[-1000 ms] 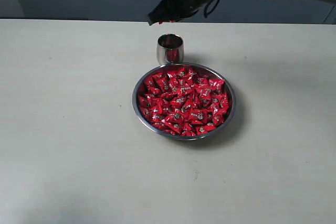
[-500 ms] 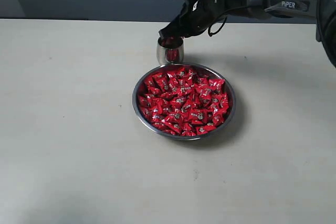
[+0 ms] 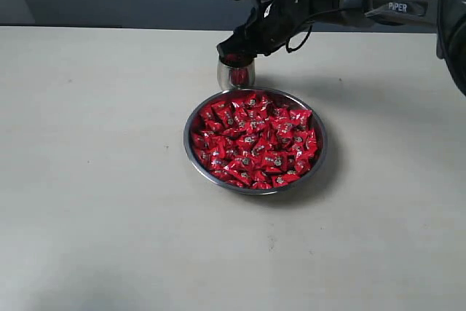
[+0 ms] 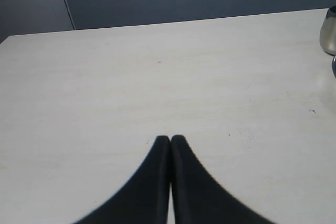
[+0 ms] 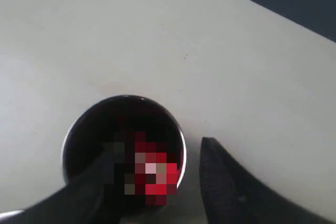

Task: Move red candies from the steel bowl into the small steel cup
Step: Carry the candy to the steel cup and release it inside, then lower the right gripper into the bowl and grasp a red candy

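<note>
Steel and red fill the middle of the exterior view. The steel bowl point(image 3: 188, 143) sits on the pale worktop point(image 3: 95, 194), heaped with red candies point(image 3: 255, 140). The small steel cup point(image 3: 236, 76) stands upright just beyond the bowl, close to its rim; whether the two touch cannot be told. The right claw point(image 3: 234, 54) hangs at the cup's mouth, where a spot of red shows. From this angle the spacing of its fingers cannot be read.

Left wrist view: the left claw point(image 4: 170, 141) has its two dark fingers pressed together, gripping nothing, over bare worktop. Only a sliver of the cup point(image 4: 329, 30) appears, at the frame edge, well apart from the claw.

Right wrist view: the camera looks down into the cup point(image 5: 126, 98), revealing what the other views hide. Red candy point(image 5: 155, 174), blurred into blocks, lies inside the dark interior. The right claw's fingers point(image 5: 226, 182) stand apart, one on each side of the cup's mouth, clamped on nothing.
</note>
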You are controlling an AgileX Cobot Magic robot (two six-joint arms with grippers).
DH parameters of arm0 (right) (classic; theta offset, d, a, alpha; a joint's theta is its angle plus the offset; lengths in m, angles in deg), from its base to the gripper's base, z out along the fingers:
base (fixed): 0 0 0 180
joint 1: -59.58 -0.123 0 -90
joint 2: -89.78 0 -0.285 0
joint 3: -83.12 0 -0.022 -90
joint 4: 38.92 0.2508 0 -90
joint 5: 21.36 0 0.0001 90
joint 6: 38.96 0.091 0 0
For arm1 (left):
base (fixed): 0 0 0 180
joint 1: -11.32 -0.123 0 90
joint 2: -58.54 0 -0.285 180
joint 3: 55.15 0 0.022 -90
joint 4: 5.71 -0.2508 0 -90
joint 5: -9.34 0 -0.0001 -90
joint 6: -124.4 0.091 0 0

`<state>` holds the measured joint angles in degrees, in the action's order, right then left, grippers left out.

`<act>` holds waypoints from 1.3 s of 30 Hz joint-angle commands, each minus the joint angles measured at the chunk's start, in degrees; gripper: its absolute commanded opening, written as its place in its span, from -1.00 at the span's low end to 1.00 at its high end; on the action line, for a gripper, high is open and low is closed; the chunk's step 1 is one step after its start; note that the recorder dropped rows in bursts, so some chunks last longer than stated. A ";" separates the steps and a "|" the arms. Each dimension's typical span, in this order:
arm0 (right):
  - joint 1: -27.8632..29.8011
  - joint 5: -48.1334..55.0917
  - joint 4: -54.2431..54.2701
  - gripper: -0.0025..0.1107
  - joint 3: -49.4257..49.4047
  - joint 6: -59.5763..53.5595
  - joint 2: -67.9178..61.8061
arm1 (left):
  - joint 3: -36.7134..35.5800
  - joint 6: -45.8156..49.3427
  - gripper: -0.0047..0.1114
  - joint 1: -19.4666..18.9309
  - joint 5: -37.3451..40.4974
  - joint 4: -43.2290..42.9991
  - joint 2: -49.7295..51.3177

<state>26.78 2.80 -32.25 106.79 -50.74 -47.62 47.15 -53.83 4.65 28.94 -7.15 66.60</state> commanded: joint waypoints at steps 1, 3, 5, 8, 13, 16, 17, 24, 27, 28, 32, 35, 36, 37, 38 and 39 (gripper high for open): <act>0.06 7.12 0.04 -0.28 0.04 -0.23 4.97 | 0.48 -0.09 -0.91 0.46 -0.31 -0.11 -0.27; 0.06 13.03 -0.39 -0.29 -0.10 -0.46 7.54 | 0.48 -0.09 -0.91 0.46 -0.31 -0.11 -0.27; 0.06 19.04 -0.39 -0.29 -0.17 -2.26 9.44 | 0.48 -0.09 -0.91 0.46 -0.31 -0.11 -0.27; 0.06 25.04 1.10 -0.29 -0.22 -3.59 9.86 | 0.48 -0.09 -0.91 0.46 -0.31 -0.11 -0.27; 0.06 25.65 7.91 -0.29 -3.45 -8.19 9.86 | 0.48 -0.09 -0.91 0.46 -0.31 -0.11 -0.27; 0.06 24.02 9.60 -0.28 -6.54 -8.20 9.86 | 0.48 -0.09 -0.91 0.46 -0.31 -0.11 -0.27; 0.06 23.61 9.60 -0.26 -7.80 -8.30 9.74 | 0.48 -0.09 -0.91 0.46 -0.31 -0.11 -0.27; 0.06 23.29 9.93 0.04 -9.77 -9.19 6.65 | 0.48 -0.09 -0.91 0.46 -0.31 -0.11 -0.27; 0.06 22.43 10.41 0.04 -9.77 -9.19 4.97 | 0.48 -0.09 -0.91 0.46 -0.31 -0.11 -0.27; 0.06 22.42 10.41 0.04 -9.77 -9.19 4.42 | 0.48 -0.09 -0.91 0.46 -0.31 -0.11 -0.27; 0.06 21.97 10.68 -0.16 -9.77 -9.19 3.09 | 0.48 -0.09 -0.91 0.46 -0.31 -0.11 -0.27; 0.06 21.97 10.68 -0.58 -9.77 -9.19 2.95 | 0.48 -0.09 -0.91 0.46 -0.31 -0.11 -0.27; 0.06 21.97 10.68 -0.71 -9.77 -9.19 2.95 | 0.48 -0.09 -0.91 0.46 -0.31 -0.11 -0.27; 0.06 22.06 10.68 -0.87 -9.77 -9.19 2.95 | 0.48 -0.09 -0.91 0.46 -0.31 -0.11 -0.27; 0.06 22.30 10.68 -0.96 -9.77 -9.19 2.95 | 0.48 -0.09 -0.91 0.46 -0.31 -0.11 -0.27; 0.06 22.58 10.68 -0.95 -9.77 -9.19 2.95 | 0.48 -0.09 -0.91 0.46 -0.31 -0.11 -0.27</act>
<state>26.78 25.22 -21.64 97.30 -59.49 -44.74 47.15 -53.83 4.65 28.94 -7.15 66.60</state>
